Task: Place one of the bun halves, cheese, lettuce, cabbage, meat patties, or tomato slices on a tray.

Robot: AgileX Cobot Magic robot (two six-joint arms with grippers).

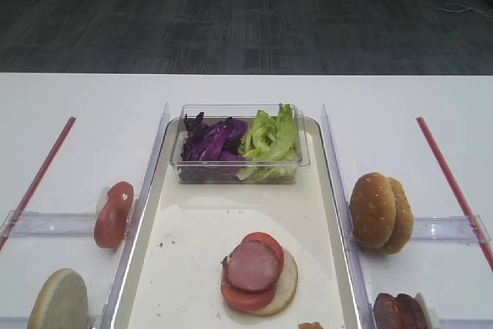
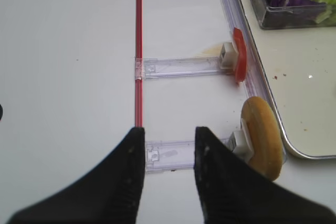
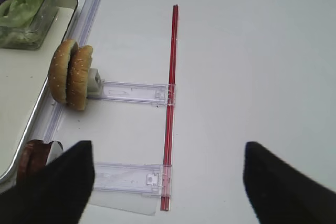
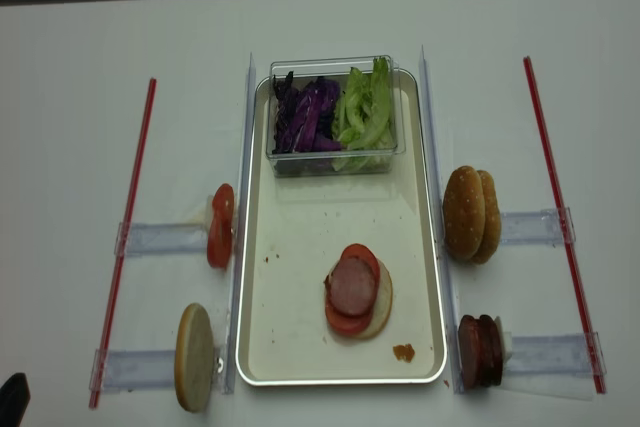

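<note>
A cream-white tray (image 4: 300, 347) is set at the middle of the white desk (image 4: 80, 47). At its far end a clear plastic box (image 4: 332, 162) is held, with purple cabbage (image 4: 305, 117) on the left and green lettuce (image 4: 362, 112) on the right. On the near half of the tray a stack is laid: a bun half (image 4: 377, 305) at the bottom, tomato slices (image 4: 345, 321) and a meat patty (image 4: 353, 286) uppermost. Left of the tray, a tomato slice (image 4: 220, 225) and a bun half (image 4: 194, 357) are stood on edge in clear holders; right of it, two bun halves (image 4: 470, 214) and meat patties (image 4: 478, 350). The right end effector (image 3: 168, 182) is seen spread wide above bare desk, nothing held. The left end effector (image 2: 169, 171) is seen narrowly parted, nothing between its fingers.
</note>
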